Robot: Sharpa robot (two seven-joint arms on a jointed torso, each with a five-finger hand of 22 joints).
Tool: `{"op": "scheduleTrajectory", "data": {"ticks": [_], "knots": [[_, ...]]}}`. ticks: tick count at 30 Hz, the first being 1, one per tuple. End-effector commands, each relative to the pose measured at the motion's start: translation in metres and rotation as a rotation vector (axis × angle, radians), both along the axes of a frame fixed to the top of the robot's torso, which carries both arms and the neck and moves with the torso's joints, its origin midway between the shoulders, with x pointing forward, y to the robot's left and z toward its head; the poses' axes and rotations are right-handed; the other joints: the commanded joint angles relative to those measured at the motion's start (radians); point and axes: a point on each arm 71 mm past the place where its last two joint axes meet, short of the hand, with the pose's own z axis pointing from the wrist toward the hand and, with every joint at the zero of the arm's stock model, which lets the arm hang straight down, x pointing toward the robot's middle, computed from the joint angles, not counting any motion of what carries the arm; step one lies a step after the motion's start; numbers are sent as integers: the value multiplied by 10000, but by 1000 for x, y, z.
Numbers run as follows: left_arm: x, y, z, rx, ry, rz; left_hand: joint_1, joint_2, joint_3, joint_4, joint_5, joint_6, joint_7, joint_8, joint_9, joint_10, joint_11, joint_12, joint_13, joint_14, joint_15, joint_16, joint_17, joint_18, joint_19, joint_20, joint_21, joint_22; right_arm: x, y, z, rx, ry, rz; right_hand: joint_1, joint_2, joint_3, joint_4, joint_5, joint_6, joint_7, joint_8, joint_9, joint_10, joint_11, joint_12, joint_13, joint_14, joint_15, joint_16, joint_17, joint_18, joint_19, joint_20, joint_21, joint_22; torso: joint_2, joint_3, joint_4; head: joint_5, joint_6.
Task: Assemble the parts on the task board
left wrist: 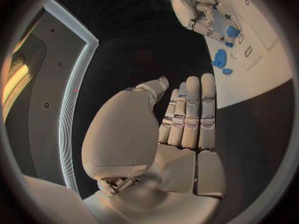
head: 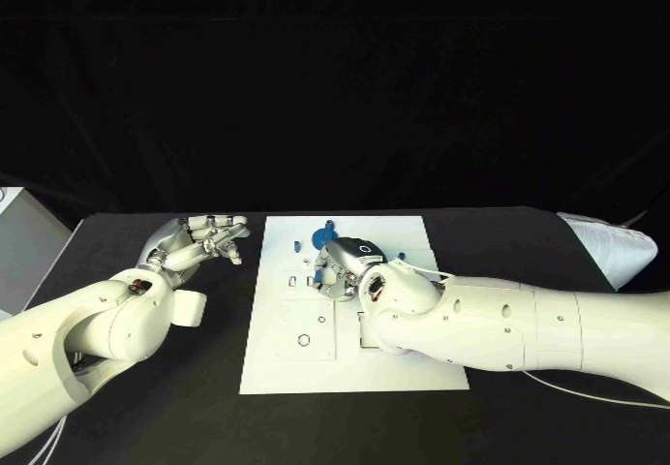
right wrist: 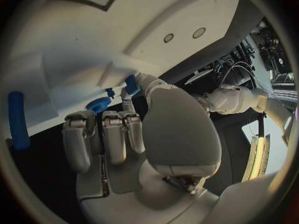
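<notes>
The white task board (head: 287, 373) lies in the middle of the black table. My right hand (head: 350, 266) hovers over its far part and pinches a small blue part (right wrist: 131, 83) between thumb and a fingertip; the same part (left wrist: 232, 31) shows at those fingertips in the left wrist view. A round blue part (head: 325, 232) sits near the board's far edge, with a tiny blue piece (head: 297, 244) beside it. A long blue bar (right wrist: 17, 119) lies on the board too. My left hand (head: 202, 242) stays off the board to its left, fingers straight and holding nothing (left wrist: 184, 117).
A white box (head: 21, 242) stands at the table's left edge and a pale bundle (head: 615, 242) lies at the right. The board's near half carries shallow recesses and small holes (head: 305, 339).
</notes>
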Motion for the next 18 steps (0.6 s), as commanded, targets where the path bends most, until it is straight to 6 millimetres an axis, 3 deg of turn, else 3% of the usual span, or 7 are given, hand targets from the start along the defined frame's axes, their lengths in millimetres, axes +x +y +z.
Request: {"op": "scheduleTrajectory", "data": {"ticks": [1,4,9,18], "knots": [[-1,-2,1,-45,-53,-185,-82,8,-33,4,-3,24,-31,69,8,-36,-14,35,9,-81,0,51,12,146,-72,-12,35,9,-1,2,0,-79,-129,197,-1,-113,-97,24,-110,-96,26,-51,-18,1047,65,21,2633,1043,81,64,2634,-105,975,81,-72,2509,5,0,2,-4,-3],[-1,-2,1,-45,-50,-192,-80,6,-32,-1,-3,15,-28,68,9,-46,-12,36,9,-81,0,54,11,146,-74,-13,39,11,-1,2,1,-16,-182,167,-9,-135,-224,70,-247,-175,49,-98,-47,1015,87,-23,2602,1041,103,61,2625,-104,974,108,-74,2509,2,2,2,-6,-4],[-1,-2,1,-43,-43,-205,-81,5,-33,-2,-3,10,-26,67,10,-51,-11,36,8,-77,0,58,12,146,-74,-14,41,12,-1,1,1,87,-248,80,-173,-37,-744,214,-1124,-269,72,-170,-114,882,117,-205,2474,1043,135,64,2634,-96,960,151,-104,2487,6,3,2,-7,-6],[0,-3,0,84,-12,-239,-126,-30,-57,-6,-4,-101,26,40,10,-159,25,32,2,35,10,170,39,143,-40,-16,119,47,-6,-1,5,479,-520,171,-497,-24,-1414,247,-1551,-340,95,-234,-186,823,141,-285,2415,1043,158,63,2632,-94,957,173,-114,2482,-5,-1,11,12,-17]]}}
